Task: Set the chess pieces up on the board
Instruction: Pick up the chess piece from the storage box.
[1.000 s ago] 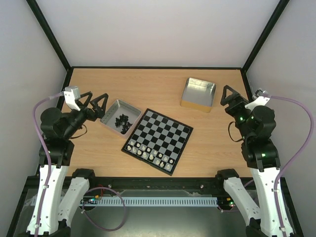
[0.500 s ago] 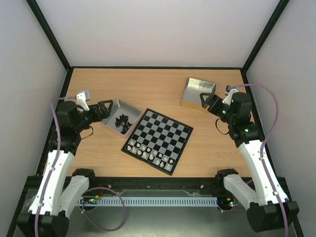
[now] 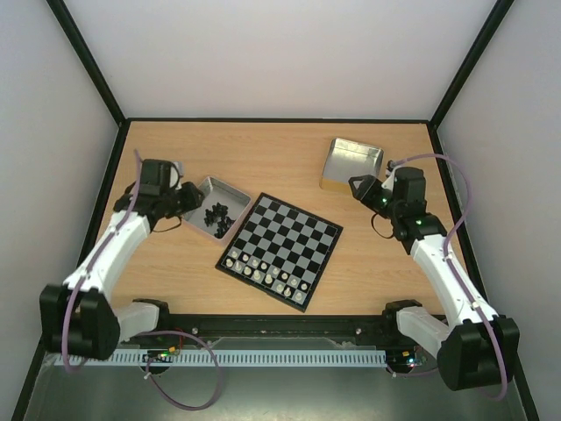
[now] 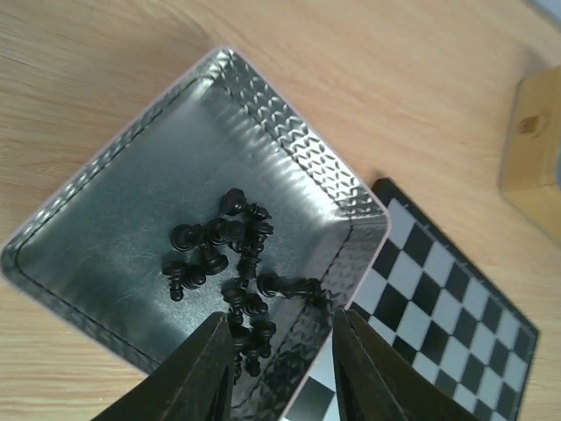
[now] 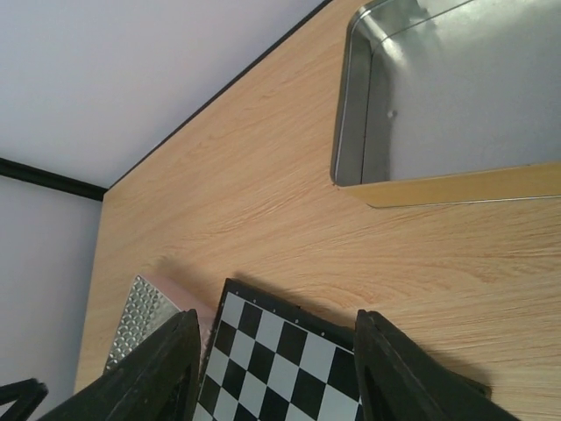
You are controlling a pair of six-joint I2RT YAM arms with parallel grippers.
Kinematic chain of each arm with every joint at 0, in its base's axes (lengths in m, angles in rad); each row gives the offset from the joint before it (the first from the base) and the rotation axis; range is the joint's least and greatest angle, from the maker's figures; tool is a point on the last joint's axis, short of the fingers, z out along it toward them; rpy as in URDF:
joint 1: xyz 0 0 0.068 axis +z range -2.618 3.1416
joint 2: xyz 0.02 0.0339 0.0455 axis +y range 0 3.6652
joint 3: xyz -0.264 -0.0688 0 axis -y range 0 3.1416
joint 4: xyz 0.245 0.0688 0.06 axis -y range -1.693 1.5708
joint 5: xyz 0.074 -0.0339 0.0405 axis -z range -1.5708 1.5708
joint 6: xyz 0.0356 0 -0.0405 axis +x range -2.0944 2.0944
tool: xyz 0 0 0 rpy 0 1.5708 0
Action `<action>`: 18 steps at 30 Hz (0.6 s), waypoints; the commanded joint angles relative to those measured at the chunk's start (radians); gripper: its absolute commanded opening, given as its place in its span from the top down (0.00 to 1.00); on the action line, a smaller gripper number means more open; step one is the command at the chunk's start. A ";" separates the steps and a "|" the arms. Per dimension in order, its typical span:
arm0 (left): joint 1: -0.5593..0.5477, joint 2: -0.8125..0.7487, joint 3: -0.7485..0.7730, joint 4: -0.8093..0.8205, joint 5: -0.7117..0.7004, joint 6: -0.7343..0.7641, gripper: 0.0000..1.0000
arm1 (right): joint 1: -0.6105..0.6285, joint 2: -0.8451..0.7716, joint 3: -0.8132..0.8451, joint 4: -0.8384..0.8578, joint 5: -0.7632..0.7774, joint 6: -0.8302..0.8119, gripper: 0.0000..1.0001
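Left pincer point(image 4: 280, 317) hangs over the tray point(image 4: 131, 219). Its fingers stand partly apart astride the near end of the pile, with nothing visibly pinched.

Chess pieces point(image 4: 232, 263): black, heaped loose in the middle of the tray, several lying on their sides.

The tray sits just beside the board point(image 3: 294, 228) on its left; contact unclear.

The board lies askew on the surface point(image 3: 263, 153), between the two arms. Pale pieces point(image 3: 267, 272) stand in two rows along its near edge.

Right pincer point(image 5: 279, 320) is spread wide, with nothing between the fingers. It is above bare wood, between the board's far corner and the second tray point(image 5: 438, 88).
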 commanded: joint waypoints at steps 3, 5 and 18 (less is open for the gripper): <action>-0.078 0.209 0.108 -0.036 -0.122 0.029 0.62 | -0.002 0.036 -0.015 0.039 0.029 -0.003 0.52; -0.093 0.275 0.129 -0.032 -0.148 0.029 0.62 | -0.002 0.043 -0.015 0.032 0.037 -0.011 0.53; -0.131 0.526 0.217 -0.025 -0.167 0.059 0.75 | 0.000 0.021 -0.086 0.062 0.055 -0.001 0.56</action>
